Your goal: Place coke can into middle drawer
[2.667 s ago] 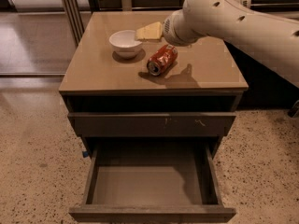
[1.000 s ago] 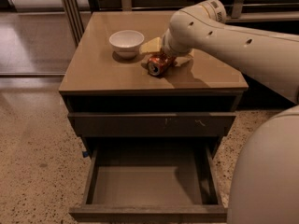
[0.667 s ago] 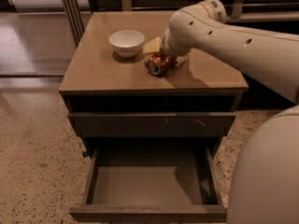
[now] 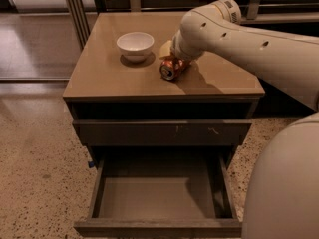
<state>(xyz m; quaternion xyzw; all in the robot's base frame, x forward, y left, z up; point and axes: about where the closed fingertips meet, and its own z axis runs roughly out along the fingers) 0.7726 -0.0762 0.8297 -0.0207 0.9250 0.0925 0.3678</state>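
The coke can (image 4: 169, 69) lies on its side on the cabinet top (image 4: 99, 78), right of the white bowl, its silver end facing forward. My gripper (image 4: 175, 59) is down right at the can's far end, under the white wrist (image 4: 192, 36), which hides most of it. The middle drawer (image 4: 159, 198) is pulled open at the bottom, with an empty taupe floor and a plain front panel (image 4: 157, 228).
A white bowl (image 4: 135, 45) stands on the cabinet top, left of the can. My gripper's pale yellow finger is behind the can. Above the open drawer is a closed drawer front with small white scratches (image 4: 162, 132). My arm's white body (image 4: 286, 183) fills the lower right.
Since 2.7 s ago the arm has swung down and left onto the can, and its body has come into the lower right. Over the last second the arm has hardly moved, but the gripper has been closing.
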